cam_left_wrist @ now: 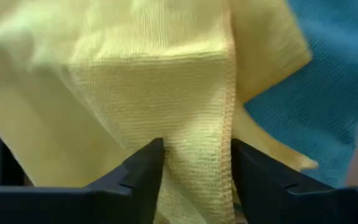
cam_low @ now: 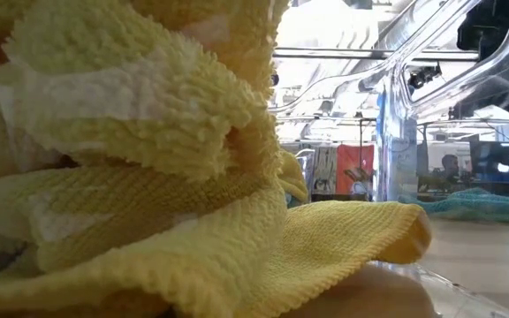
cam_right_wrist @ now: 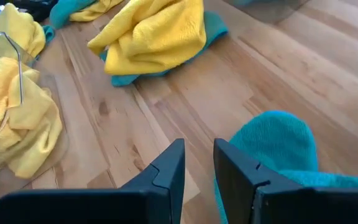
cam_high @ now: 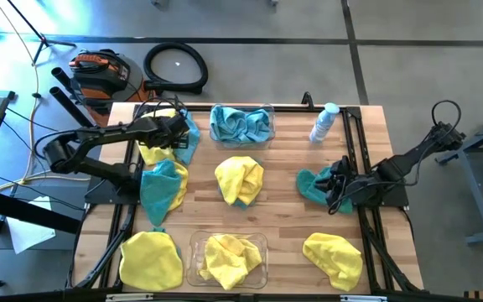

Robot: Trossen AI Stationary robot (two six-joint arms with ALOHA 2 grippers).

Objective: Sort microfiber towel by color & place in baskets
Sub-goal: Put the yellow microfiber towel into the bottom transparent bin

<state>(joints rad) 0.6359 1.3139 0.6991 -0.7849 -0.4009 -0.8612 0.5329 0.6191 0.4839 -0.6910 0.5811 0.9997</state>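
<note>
While your left gripper (cam_high: 177,127) sits at about ten o'clock on the wooden table (cam_high: 283,201), its jaws stand apart with a fold of yellow towel (cam_left_wrist: 135,93) hanging between them; you cannot tell whether they pinch it, and a teal towel (cam_left_wrist: 340,81) lies just beside that fold. Your right gripper (cam_high: 335,186) is at three o'clock, over a teal towel (cam_high: 313,186) near the table's right edge; in its wrist view the fingers (cam_right_wrist: 166,174) show a narrow gap with bare wood between them, and the teal cloth lies just beside one finger, so nothing is clamped. You have one clear basket (cam_high: 265,111) at twelve o'clock holding teal towels (cam_high: 237,126), and the other basket (cam_high: 194,248) at six o'clock holding yellow towels (cam_high: 227,258). At the centre a yellow towel (cam_high: 240,178) lies on top of a teal one. Another teal towel (cam_high: 163,189) lies at nine o'clock, loose yellow towels lie at seven o'clock (cam_high: 151,260) and five o'clock (cam_high: 334,257), and a small bottle (cam_high: 324,122) stands at one o'clock.
</note>
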